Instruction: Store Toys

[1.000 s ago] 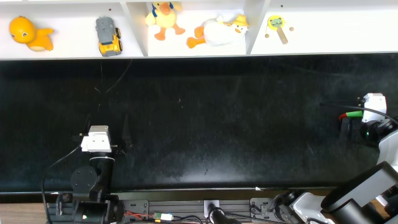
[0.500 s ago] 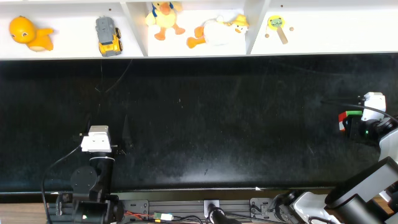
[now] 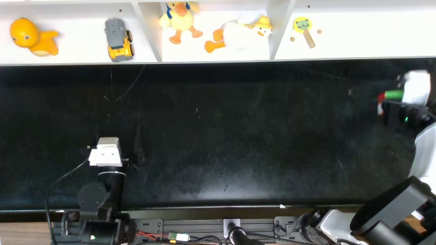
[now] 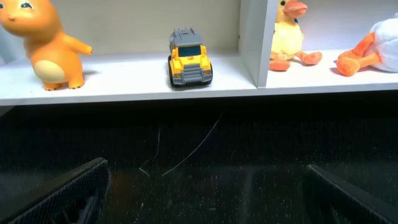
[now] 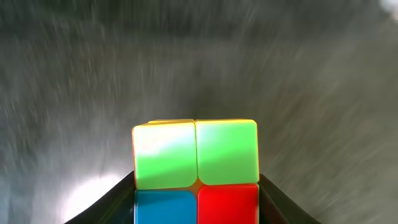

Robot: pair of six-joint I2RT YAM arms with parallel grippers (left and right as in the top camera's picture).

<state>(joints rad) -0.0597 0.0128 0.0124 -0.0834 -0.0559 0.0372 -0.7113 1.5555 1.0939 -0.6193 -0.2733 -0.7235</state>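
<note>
My right gripper (image 3: 394, 109) is at the far right of the black table, shut on a small colour cube (image 3: 388, 96). In the right wrist view the cube (image 5: 196, 168) shows two green faces on top, with blue and red below, pinched between the two dark fingers (image 5: 124, 193). My left gripper (image 4: 205, 199) stands open near the table's front left, with nothing between its fingers. It faces the white shelf (image 4: 124, 87). The shelf holds an orange figure (image 3: 30, 35), a yellow truck (image 3: 119, 39), a yellow duck plush (image 3: 180, 19), a white duck plush (image 3: 238, 34) and a small green-and-yellow toy (image 3: 303, 28).
The white shelf (image 3: 218, 58) runs along the table's far edge, split into compartments by upright dividers (image 3: 150, 30). The black table top (image 3: 238, 136) lies between the arms and the shelf. Cables and the arm bases line the front edge.
My right gripper has moved up the picture toward the shelf with the cube held in it. The left arm has kept still.
</note>
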